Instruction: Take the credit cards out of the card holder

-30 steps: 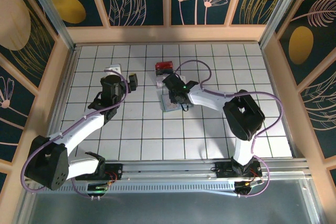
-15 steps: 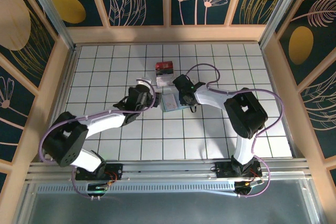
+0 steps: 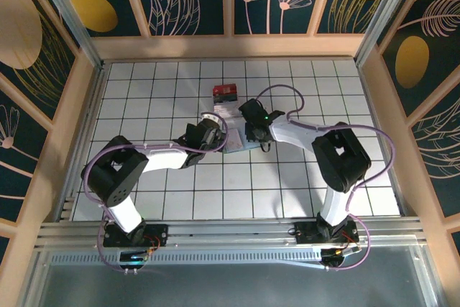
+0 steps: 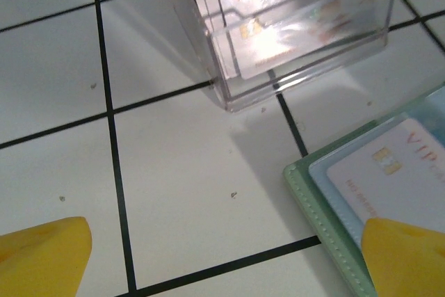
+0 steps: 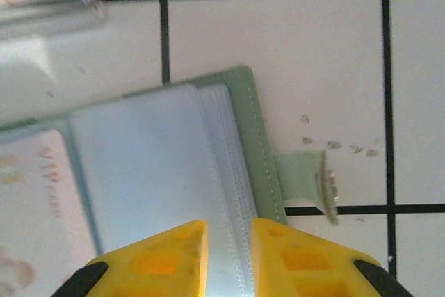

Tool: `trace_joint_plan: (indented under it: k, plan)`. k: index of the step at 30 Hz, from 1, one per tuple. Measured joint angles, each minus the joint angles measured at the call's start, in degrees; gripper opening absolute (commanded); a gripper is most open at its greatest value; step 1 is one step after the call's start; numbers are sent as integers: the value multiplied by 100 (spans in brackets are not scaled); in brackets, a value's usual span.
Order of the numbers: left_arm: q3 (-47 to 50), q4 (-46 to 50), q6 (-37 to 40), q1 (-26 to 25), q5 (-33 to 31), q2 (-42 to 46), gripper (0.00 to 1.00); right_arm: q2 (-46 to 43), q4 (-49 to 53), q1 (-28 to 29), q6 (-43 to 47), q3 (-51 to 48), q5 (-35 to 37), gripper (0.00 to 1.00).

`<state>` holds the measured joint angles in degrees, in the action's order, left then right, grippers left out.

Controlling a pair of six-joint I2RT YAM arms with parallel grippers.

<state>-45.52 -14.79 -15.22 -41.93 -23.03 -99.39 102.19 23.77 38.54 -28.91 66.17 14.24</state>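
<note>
The card holder (image 3: 235,142) lies open mid-table, a pale green cover (image 5: 245,137) with blue-clear sleeves and a snap tab (image 5: 313,184). A white-pink credit card (image 4: 393,172) marked VIP sits in a sleeve; it shows again at the left edge (image 5: 31,186) of the right wrist view. My right gripper (image 3: 253,134) (image 5: 228,241) is down on the holder's right page, jaws narrowed onto the stitched sleeve edges. Just left of the holder, my left gripper (image 3: 214,134) (image 4: 226,259) is wide open over bare tile; one yellow fingertip (image 4: 407,259) overlaps the holder's corner.
A clear plastic box (image 4: 292,26) with cards inside stands just beyond the holder, next to a red-topped box (image 3: 224,92). Wooden walls ring the white gridded table (image 3: 144,192). Both arms' cables loop above the centre.
My left arm swung from the far left in to the holder's left edge, staying open. The right gripper's jaws narrowed on the holder's sleeves and it shifted slightly right.
</note>
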Motion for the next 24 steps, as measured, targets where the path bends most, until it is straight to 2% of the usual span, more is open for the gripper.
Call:
trace_joint_plan:
  k: [4,10,17,24]
  plan:
    - [0,2,0,2,-42,-157,99,-236,-13,-20,-2,192,-136,21]
    - [0,-2,-2,2,-155,-247,99,-258,-343,-22,-57,205,-848,19]
    - [2,-4,-4,2,-302,-262,99,157,-769,-24,-155,205,-1587,19]
    - [2,-4,-7,2,-323,-326,99,516,-881,-109,-192,205,-1937,24]
